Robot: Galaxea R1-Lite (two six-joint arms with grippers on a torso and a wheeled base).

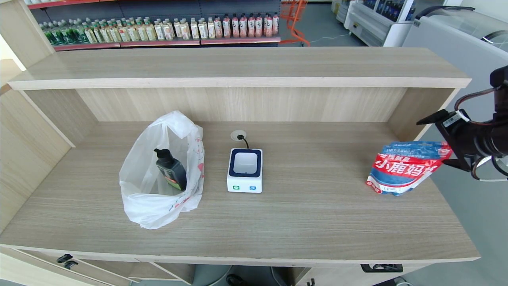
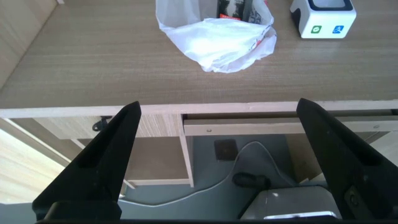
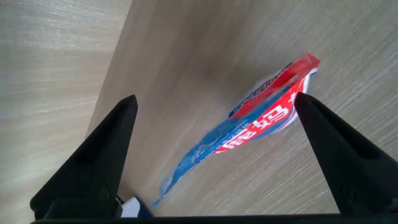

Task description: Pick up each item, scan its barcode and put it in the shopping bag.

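One dark bottle (image 1: 171, 170) sits in the shopping bag (image 1: 152, 212).

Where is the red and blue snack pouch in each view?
Head view: red and blue plastic pouch at the light wooden countertop's right end.
Left wrist view: not in it.
Right wrist view: pouch seen edge-on between the right gripper's open jaws.
Shared landmark: the countertop.

left fingers (image 2: 102, 162) spread (right fingers (image 3: 99, 162) too)
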